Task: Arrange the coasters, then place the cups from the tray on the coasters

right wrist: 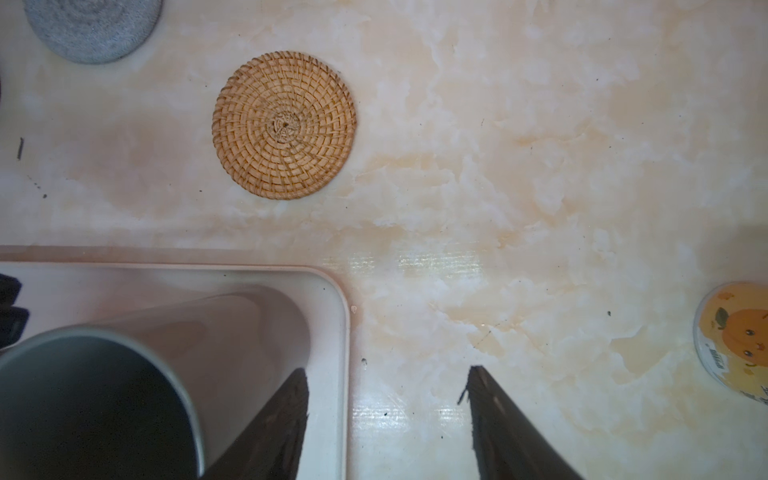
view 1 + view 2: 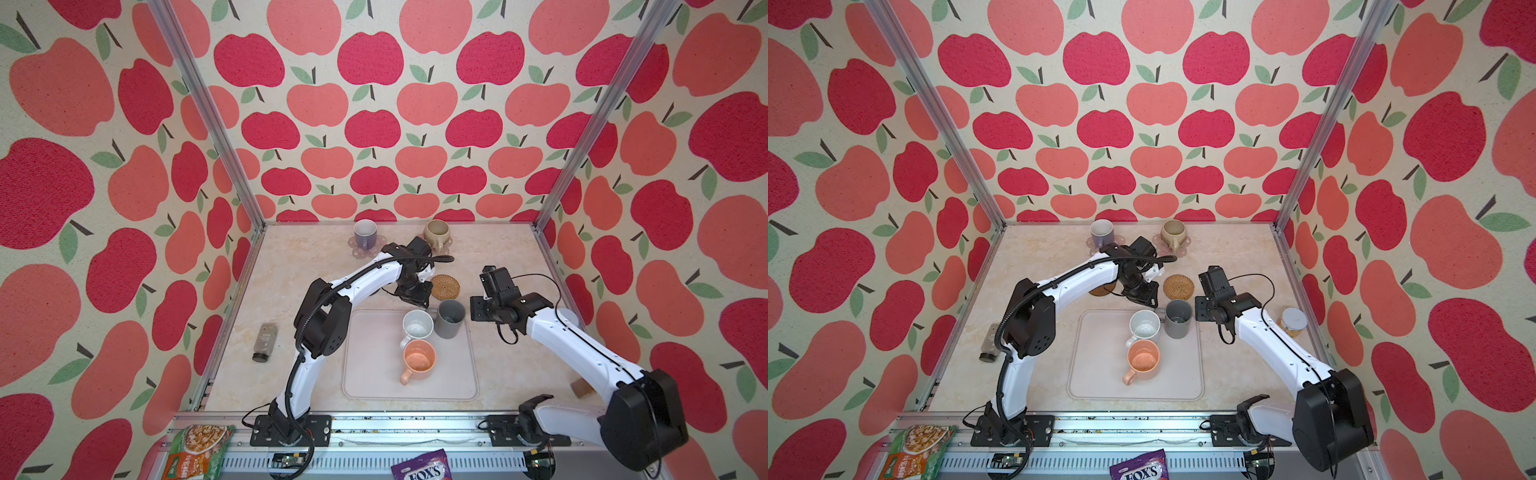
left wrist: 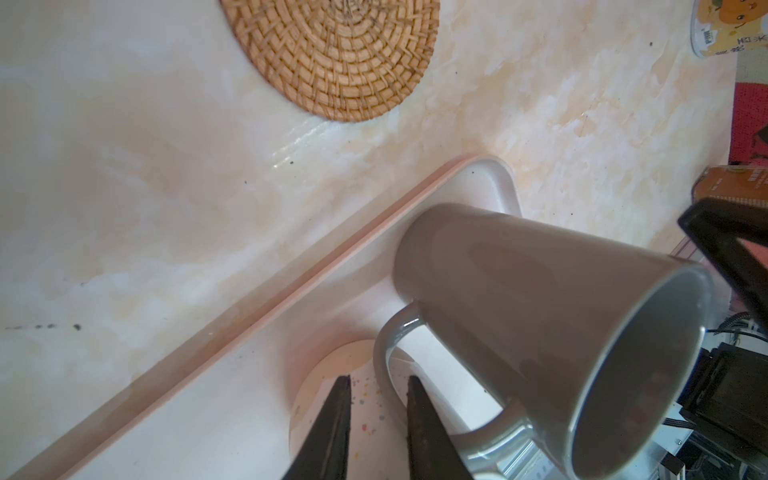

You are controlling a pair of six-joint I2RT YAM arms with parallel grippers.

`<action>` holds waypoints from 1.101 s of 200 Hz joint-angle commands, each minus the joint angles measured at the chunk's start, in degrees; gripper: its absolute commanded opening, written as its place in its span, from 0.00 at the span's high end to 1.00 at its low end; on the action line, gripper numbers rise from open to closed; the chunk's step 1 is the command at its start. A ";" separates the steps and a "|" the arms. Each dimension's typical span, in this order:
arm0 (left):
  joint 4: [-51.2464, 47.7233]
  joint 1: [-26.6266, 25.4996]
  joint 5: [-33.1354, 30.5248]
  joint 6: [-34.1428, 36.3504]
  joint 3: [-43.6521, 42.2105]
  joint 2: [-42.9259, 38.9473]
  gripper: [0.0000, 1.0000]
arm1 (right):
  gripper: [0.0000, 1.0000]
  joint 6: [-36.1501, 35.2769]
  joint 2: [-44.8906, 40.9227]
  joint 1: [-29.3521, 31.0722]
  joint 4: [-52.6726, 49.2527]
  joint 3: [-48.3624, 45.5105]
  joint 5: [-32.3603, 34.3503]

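"Along the counter's (image 2: 286, 286) far edge, what's settled?"

"Two cups, left to right: the lavender-grey mug with the white inside (image 2: 365, 233) stands on a pink flower-shaped coaster (image 2: 358, 252), the beige-olive mug (image 2: 436, 232) on the other pink flower coaster (image 2: 1186, 241)."

"And the step in hand?"

"The third cup, I'd judge. The left end effector (image 3: 378, 380) hangs over the tall dark grey mug (image 3: 540, 311) at the far right corner of the pale off-white rounded tray (image 3: 291, 282). Its fingers stand a little apart with the handle's strap in the gap and a sliver showing either side, so it isn't pinching yet. The right end effector (image 1: 388, 370) is spread wide and empty, just beside the same mug."

"Next move?"

"Close on the handle, lift clear of the rim, then set it on the woven rattan round coaster (image 2: 445, 286), bare just past the tray's far rim."

"Room?"

"Tight on the left: the white mug (image 2: 417, 326) sits just beside the handle, the peach-orange mug (image 2: 419, 359) beyond it. The dark brown disc (image 2: 1100, 289) peeks from under the left arm (image 2: 365, 274); the blue-grey crocheted round coaster (image 1: 91, 29) shows only in the right wrist view. Right of the rattan the counter lies open as far as the jar with the orange cartoon label (image 1: 735, 336)."
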 commanded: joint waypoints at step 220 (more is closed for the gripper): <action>-15.75 -2.40 -10.10 7.42 10.85 -0.92 0.68 | 0.38 1.01 -1.69 -1.60 3.21 -4.78 -3.22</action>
